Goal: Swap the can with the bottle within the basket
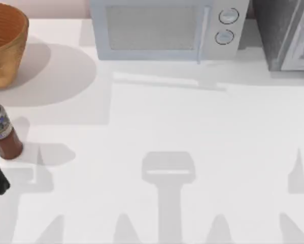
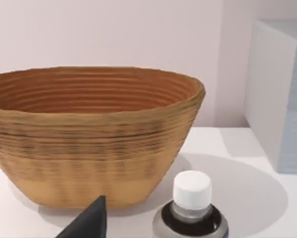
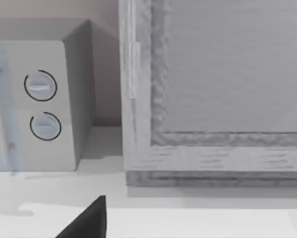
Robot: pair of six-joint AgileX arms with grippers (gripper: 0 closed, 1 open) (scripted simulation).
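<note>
From the top view, the bottle (image 1: 3, 133) is standing on the table (image 1: 157, 127) at the far left edge, well short of the basket (image 1: 4, 43) up in the left back corner, and my left arm is just a dark sliver right beside the bottle, mostly cut off by the frame. So I reckon I'm in the bottle-handling step, either just set down or about to grab; can't say which. The can isn't anywhere I can make out, and the basket's inside is cropped here. The left wrist view gives me the basket (image 2: 89, 148) straight ahead with its ribbed inside looking bare as far as I can see over the rim, the bottle's (image 2: 192, 208) white cap close in, and one dark fingertip (image 2: 91, 220) beside it, not touching. Whether my left pincer is apart or together, I honestly can't tell. The right wrist view faces the microwave (image 3: 39, 104) and a grey cabinet (image 3: 212, 89), arm parked, pincer state unclear too. Next move needs the can located first.
</note>
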